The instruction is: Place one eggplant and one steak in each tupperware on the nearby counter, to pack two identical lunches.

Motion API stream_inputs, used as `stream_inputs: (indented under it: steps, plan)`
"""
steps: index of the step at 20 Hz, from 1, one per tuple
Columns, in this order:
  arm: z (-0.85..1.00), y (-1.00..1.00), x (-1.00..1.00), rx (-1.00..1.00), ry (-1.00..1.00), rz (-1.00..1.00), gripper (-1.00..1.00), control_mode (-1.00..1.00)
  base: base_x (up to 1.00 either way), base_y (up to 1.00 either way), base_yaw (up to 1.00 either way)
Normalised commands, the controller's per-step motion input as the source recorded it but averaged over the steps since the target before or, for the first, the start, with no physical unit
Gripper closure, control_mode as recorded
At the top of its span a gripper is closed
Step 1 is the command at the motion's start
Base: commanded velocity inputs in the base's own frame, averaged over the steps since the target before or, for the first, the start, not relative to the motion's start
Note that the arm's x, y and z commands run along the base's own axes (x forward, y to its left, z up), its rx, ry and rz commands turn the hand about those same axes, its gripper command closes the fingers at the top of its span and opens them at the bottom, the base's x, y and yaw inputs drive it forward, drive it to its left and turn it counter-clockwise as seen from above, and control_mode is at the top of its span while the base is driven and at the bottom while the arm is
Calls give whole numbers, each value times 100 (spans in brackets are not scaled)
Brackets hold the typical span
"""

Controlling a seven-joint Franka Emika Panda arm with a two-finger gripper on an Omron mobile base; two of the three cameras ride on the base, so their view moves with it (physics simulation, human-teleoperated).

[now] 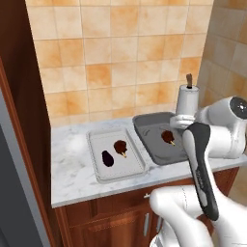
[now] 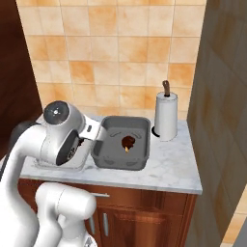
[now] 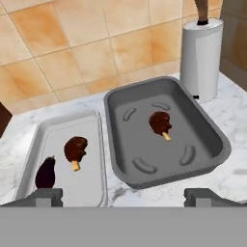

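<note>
The pale tray (image 3: 67, 159) is already holding one eggplant (image 3: 46, 173) and one steak (image 3: 75, 149) lying just beside each other, while the dark tray (image 3: 169, 140) to its right is holding only a steak (image 3: 160, 123), so the second lunch is likely lacking its eggplant. The gripper (image 3: 123, 198) is hovering near the front edge of the counter (image 1: 72, 169), its fingertips (image 3: 46, 197) spread wide with nothing between them. To finish well, the robot is probably needing to fetch the remaining eggplant from elsewhere, then lower it into the bare floor of the dark tray, beside that steak, not on it. A paper towel roll (image 2: 165, 116) is standing just right of the dark tray, close enough to be knocked by a wide swing.
</note>
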Motion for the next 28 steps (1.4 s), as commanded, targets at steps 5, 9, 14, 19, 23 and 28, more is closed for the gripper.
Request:
stream_inputs:
  steps: [5,9,14,19,23,28]
  plan:
    - [18,4,-100,-5,-9,10,-100,-100,0,0,0]
    - [12,1,-100,-13,0,0,-100,-100,0,0,0]
    - [1,0,-74,-15,-1,0,-100,100,-19,0,0]
    - [0,0,0,0,0,0,-100,100,-91,0,2]
    - [0,0,0,0,0,0,-100,100,-100,0,7]
    - [0,0,0,0,0,0,-100,100,-100,0,13]
